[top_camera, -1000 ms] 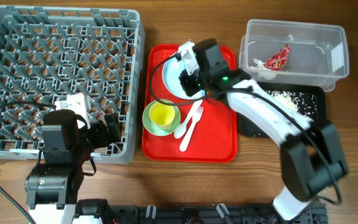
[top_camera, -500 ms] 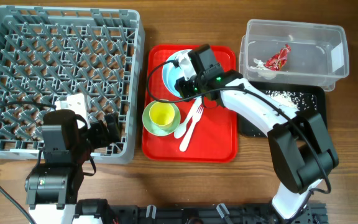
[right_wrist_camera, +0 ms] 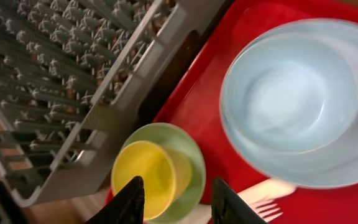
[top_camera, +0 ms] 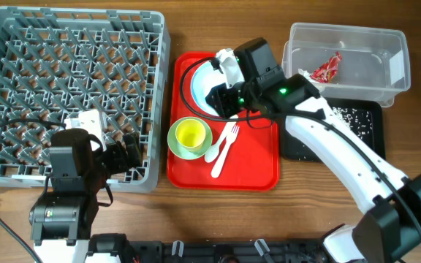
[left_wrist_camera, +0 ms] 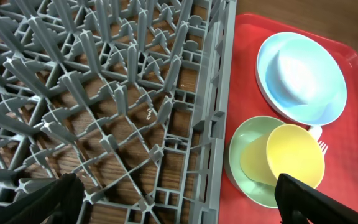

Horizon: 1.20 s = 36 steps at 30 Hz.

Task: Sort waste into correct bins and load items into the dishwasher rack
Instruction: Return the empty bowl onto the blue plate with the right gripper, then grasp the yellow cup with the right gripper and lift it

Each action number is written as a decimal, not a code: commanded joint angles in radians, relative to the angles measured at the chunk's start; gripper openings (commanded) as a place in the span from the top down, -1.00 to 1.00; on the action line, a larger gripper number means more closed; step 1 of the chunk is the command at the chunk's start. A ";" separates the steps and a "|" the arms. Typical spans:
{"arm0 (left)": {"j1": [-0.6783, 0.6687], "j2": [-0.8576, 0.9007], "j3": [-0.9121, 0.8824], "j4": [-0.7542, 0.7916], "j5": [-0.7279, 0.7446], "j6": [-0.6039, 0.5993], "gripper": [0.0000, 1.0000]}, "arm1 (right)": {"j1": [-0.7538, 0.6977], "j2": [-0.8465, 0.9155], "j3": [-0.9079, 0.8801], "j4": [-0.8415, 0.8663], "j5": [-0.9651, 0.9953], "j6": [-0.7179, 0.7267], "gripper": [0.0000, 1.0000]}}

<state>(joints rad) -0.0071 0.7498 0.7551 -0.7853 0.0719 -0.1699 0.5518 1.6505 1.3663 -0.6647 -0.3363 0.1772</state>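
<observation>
**My right gripper (right_wrist_camera: pixel 178 182) poised over the red tray (right_wrist_camera: pixel 229 37), jaws partly parted, holding nothing.**
The pale blue bowl (right_wrist_camera: pixel 291 93), nested on its plate (right_wrist_camera: pixel 350 158), lies ahead-right of me, its rim seemingly free to pinch. The yellow cup (right_wrist_camera: pixel 138 171), stacked in the green bowl (right_wrist_camera: pixel 190 155), crowds my left finger. The dishwasher rack (right_wrist_camera: pixel 73 81) stands further left.

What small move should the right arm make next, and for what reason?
Probably lower the right end effector a little, onto the rim of the yellow cup. It is open and empty. The cup sits in the green bowl just below it and is not yet in the rack, so it looks like the nearest dish to pick up.
</observation>
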 commanded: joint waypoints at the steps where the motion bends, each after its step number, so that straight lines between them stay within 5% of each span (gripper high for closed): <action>1: 0.005 -0.002 0.019 0.002 -0.013 -0.010 -1.00 | 0.049 0.037 -0.027 -0.010 -0.024 0.070 0.24; 8: 0.005 -0.002 0.019 0.002 -0.013 -0.010 -1.00 | 0.108 0.097 -0.034 -0.037 0.078 0.166 0.14; 27: 0.005 -0.002 0.019 0.002 -0.013 -0.010 -1.00 | 0.125 0.231 -0.034 -0.066 0.082 0.249 0.59; 36: 0.005 -0.002 0.019 0.002 -0.013 -0.010 -1.00 | 0.126 0.272 -0.034 -0.085 0.084 0.271 0.66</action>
<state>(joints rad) -0.0071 0.7498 0.7551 -0.7856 0.0719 -0.1699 0.6727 1.8824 1.3373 -0.7475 -0.2676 0.4301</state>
